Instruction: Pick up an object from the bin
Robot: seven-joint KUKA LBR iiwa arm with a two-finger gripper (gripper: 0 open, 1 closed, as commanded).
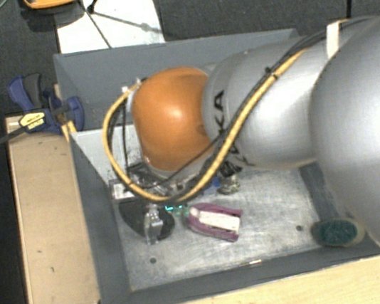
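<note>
My silver arm (298, 108), orange-capped at the wrist (170, 118), lay across the grey metal bin (104, 234) from the right. My jaws hung over a black round object (132, 219) at the floor's left; apart or together, I could not tell. Just beside it lay a purple-and-white oblong packet (215, 223). A teal round thing (335, 233) sat in the near right corner.

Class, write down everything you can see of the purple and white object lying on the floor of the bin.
The purple and white object is small and oblong, like a packet or tube. It is purple along its body, with a white label along the middle of its top and purple at its lower-right end. It lies flat on the grey bin floor, near the middle, slanting from upper left down to lower right. The gripper hangs just to its left; whether they touch cannot be told.
</note>
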